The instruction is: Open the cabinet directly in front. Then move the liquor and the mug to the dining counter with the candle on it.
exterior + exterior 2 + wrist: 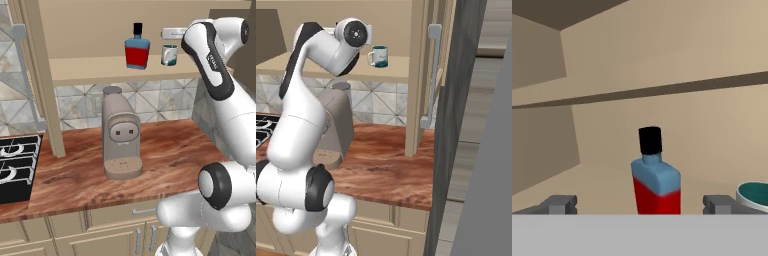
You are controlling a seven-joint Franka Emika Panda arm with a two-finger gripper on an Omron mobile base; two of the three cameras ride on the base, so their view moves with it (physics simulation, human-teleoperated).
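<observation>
The cabinet (90,69) stands open, both doors swung wide. On its lower shelf the liquor (137,50), red with blue shoulders and a black cap, stands left of the white mug (169,55). In the hand view the liquor (655,182) is straight ahead, in line with the gap of my open gripper (641,205), whose fingertips (562,204) hold nothing. The teal rim of the mug (754,194) shows at the right edge. In the right base view the mug (379,56) is beside my arm, which hides the liquor. The dining counter and the candle are out of view.
A beige coffee machine (120,135) stands on the wood counter (170,150) below the shelf. A black stove (15,165) lies at the left. The open doors' bar handles (20,75) (432,75) flank the opening. A dark wall panel (456,125) rises on the right.
</observation>
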